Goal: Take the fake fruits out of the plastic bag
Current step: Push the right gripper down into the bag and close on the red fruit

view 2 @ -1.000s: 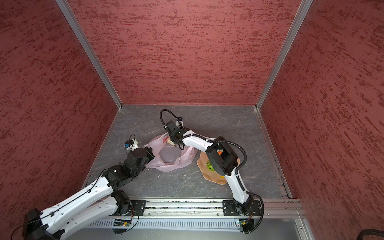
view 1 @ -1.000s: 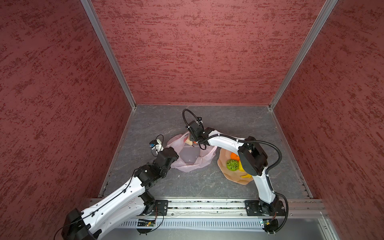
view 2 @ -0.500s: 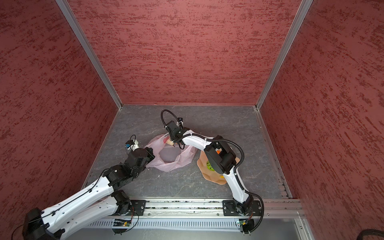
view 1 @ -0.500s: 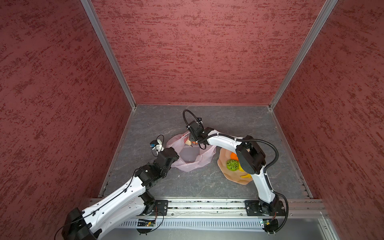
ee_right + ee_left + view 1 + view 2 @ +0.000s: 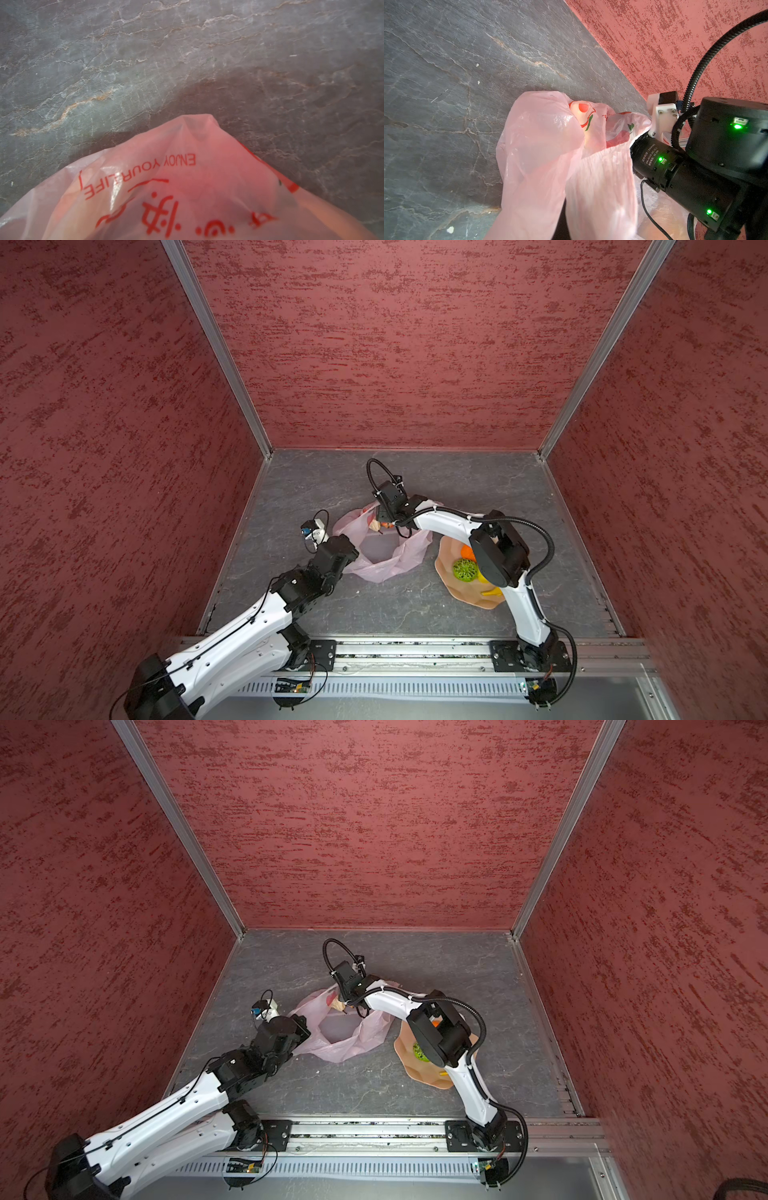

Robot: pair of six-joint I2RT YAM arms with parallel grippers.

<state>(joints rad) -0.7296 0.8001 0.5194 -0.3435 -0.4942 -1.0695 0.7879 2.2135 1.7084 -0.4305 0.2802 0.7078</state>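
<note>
L jaws clenched on plastic bag [image 5: 386, 568]; R jaws inside, state unclear; axis near-far, fruits [image 5: 376, 525] far end.

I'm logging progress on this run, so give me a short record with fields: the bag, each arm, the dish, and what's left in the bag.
Bag: pale-pink translucent plastic bag, mouth open, on the grey tabletop.
Left gripper: jaws shut on the bag's edge.
Right gripper: reaching into the bag's mouth; jaws hidden.
Dish: tan wavy-edged dish beside the bag, holding a green lattice ball, an orange fruit, yellow pieces.
Left in bag: a cream lumpy piece near the right gripper.
</note>
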